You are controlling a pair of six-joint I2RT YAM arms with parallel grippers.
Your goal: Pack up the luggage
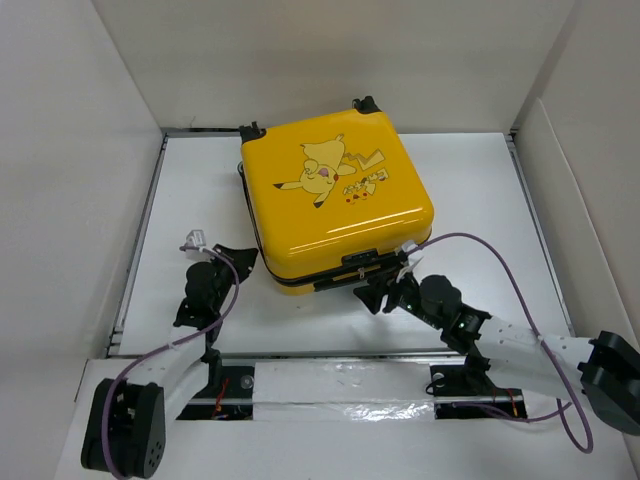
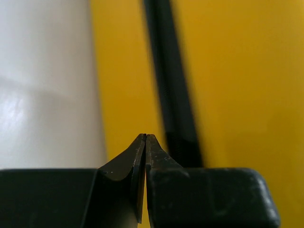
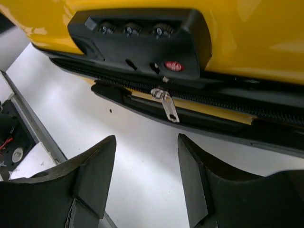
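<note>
Left wrist view: left hand (image 2: 146, 142) clenched beside luggage (image 2: 237, 71); right hand (image 3: 147, 142) spread facing its zipper (image 3: 168, 105).

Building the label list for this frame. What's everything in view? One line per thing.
luggage: one, bright yellow with cartoon print, lying flat with its lid down, middle of the table
combination lock: one, black, on the luggage's near edge
zipper pull: one, silver, hanging just below the lock
wheels: two visible, black, at the luggage's far corners
table: one, white, under the luggage
walls: white panels around the table
cables: two, purple, one along each arm
left gripper: black, shut, at the luggage's near-left corner
right gripper: black, open, facing the zipper pull
</note>
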